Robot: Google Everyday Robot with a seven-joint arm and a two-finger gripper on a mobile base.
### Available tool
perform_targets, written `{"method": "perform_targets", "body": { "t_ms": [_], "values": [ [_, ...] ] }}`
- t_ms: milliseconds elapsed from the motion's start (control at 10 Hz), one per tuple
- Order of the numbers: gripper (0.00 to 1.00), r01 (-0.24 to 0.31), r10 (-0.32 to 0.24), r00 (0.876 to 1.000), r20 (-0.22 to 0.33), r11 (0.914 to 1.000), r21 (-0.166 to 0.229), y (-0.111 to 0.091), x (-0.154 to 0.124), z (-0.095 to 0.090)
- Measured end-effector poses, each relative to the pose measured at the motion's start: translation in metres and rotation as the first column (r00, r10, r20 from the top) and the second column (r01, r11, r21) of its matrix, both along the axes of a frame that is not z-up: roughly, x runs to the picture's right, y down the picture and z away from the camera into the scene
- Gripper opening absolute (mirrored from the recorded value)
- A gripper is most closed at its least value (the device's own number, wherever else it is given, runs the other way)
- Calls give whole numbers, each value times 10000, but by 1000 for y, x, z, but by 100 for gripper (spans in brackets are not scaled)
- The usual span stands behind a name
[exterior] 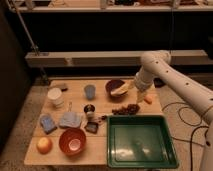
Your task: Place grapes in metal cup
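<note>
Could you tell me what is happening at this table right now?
A robot arm reaches in from the picture's right. Its end effector, open and empty, hovers close above the grapes. The grapes lie on the table, not yet picked up. The metal cup stands further left, apart from them.

White arm [185, 91], thick rounded tubular links, bulbous elbow joint; pale gripper [141, 96] at tip, over table [75, 97].
</note>
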State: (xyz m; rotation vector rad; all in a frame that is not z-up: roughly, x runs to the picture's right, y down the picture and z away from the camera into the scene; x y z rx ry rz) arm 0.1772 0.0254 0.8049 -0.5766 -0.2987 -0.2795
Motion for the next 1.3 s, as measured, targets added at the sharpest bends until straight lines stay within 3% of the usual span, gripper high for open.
{"method": "perform_targets", "body": {
  "t_ms": [500,800,1100,1300],
  "values": [
    [65,43,-42,9999,143,10000,-20,-1,-1,1],
    [65,416,-373,9890,1428,9988,-273,11,-4,24],
    [65,787,-607,9763,2077,9937,-799,29,-5,52],
    [65,772,-583,9757,2114,9936,-824,29,-4,53]
  ]
}}
